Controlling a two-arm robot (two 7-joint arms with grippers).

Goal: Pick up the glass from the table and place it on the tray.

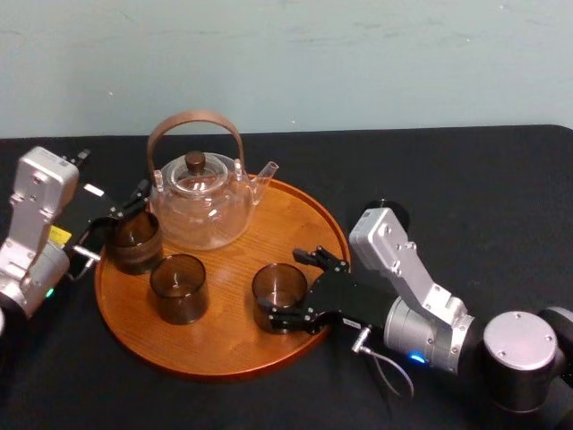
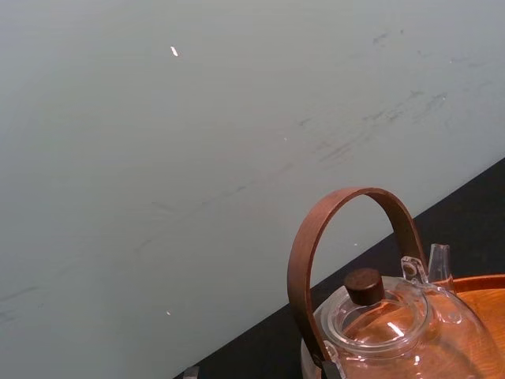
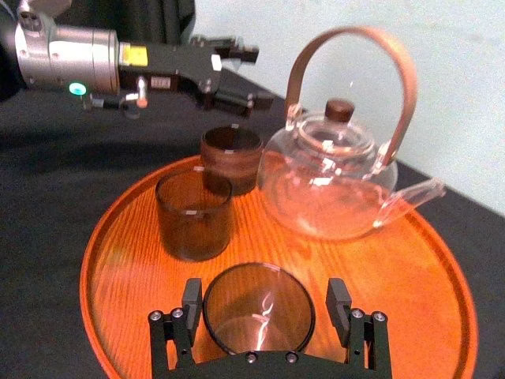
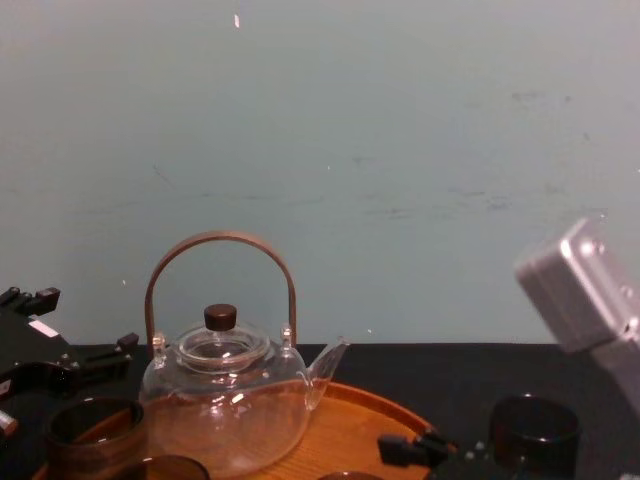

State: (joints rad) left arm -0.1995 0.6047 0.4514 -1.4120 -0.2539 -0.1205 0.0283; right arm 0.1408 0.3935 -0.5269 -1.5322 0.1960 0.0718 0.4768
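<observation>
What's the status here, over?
Right gripper open, straddling glass, glass standing on tray. Left gripper open, beside second glass at tray's left edge. Teapot and third glass stand apart from it.

glass (image 1: 279,287): brn, upright, on tray (image 1: 224,345) front-R | tray: wood, on blk table (image 1: 488,193)

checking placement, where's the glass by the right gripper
The glass stands at the front right of the wooden tray in the head view, between the open fingers of the right gripper, right of another glass.
</observation>
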